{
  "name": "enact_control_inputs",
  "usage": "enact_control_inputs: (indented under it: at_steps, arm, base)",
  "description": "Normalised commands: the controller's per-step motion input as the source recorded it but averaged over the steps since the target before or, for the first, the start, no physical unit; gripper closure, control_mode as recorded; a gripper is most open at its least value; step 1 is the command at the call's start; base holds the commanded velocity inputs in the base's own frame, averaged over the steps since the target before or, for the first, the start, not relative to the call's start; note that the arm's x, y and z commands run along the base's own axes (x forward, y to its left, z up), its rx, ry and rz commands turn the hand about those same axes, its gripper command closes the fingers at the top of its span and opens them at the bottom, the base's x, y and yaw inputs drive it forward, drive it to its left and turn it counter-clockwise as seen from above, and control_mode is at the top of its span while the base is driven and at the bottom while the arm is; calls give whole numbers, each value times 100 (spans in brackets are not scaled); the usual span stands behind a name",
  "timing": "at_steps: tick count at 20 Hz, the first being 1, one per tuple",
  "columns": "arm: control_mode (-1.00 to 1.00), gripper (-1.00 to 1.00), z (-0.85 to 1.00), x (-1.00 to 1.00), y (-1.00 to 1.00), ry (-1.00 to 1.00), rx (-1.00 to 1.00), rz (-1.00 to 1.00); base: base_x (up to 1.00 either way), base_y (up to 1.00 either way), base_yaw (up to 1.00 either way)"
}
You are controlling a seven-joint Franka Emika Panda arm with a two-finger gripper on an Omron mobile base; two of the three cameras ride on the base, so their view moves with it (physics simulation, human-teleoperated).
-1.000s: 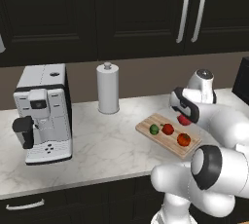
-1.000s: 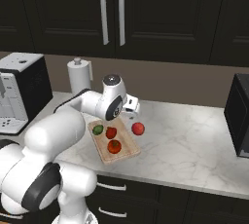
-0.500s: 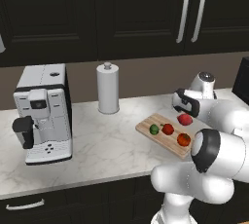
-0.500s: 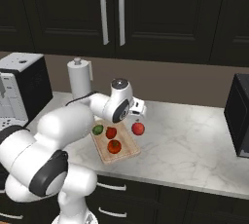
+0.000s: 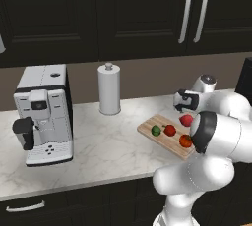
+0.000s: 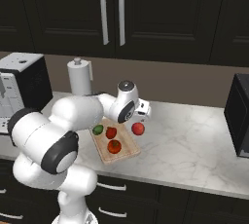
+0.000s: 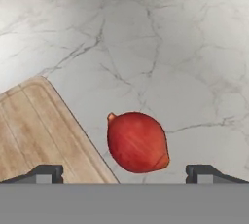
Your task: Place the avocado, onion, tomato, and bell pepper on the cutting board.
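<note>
Fingers: two dark tips of the white arm's gripper (image 7: 124,173) stood wide apart w/ nothing between them; in hand view they sat either side of the red onion, above it, not touching.
Onion: red roundish bulb w/ small pointed tip (image 7: 137,141), lay on the white marble surface (image 7: 194,62), just beside the board's edge, off the wood. Same bulb in right base view (image 6: 138,128) and left base view (image 5: 186,120).
Board: flat rectangular light-brown wooden cutting board w/ plank lines (image 6: 125,154), lay on the surface at an angle; its rounded corner showed in hand view (image 7: 34,121).
Avocado: small dark green ball (image 6: 97,129), on the board at its end nearest the paper-towel roll; also (image 5: 156,130).
Red items: one red ball (image 6: 111,132) mid-board next to the avocado, one orange-red ball (image 6: 115,146) nearer the front edge; can't tell which was tomato and which pepper.
Other: white upright paper-towel roll (image 5: 109,89) well behind the board; grey-and-black coffee machine (image 5: 44,113) far to the left on the surface.
Gripper pos: hung low over the onion in right base view (image 6: 141,113).
</note>
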Motion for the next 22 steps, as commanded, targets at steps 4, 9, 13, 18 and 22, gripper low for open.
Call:
enact_control_inputs:
  at_steps: [4,9,13,18,22]
  arm:
    - [-100,-100,-29,21,-3,1,0,1]
    - [-100,-100,-26,4,-4,0,0,0]
    - [-100,-100,-24,4,-7,0,0,0]
    - [-100,-100,-25,10,-4,0,0,0]
    - [-100,-100,-23,22,-7,0,0,0]
  base:
    - [0,0,0]
    - [0,0,0]
    - [0,0,0]
    - [0,0,0]
    - [0,0,0]
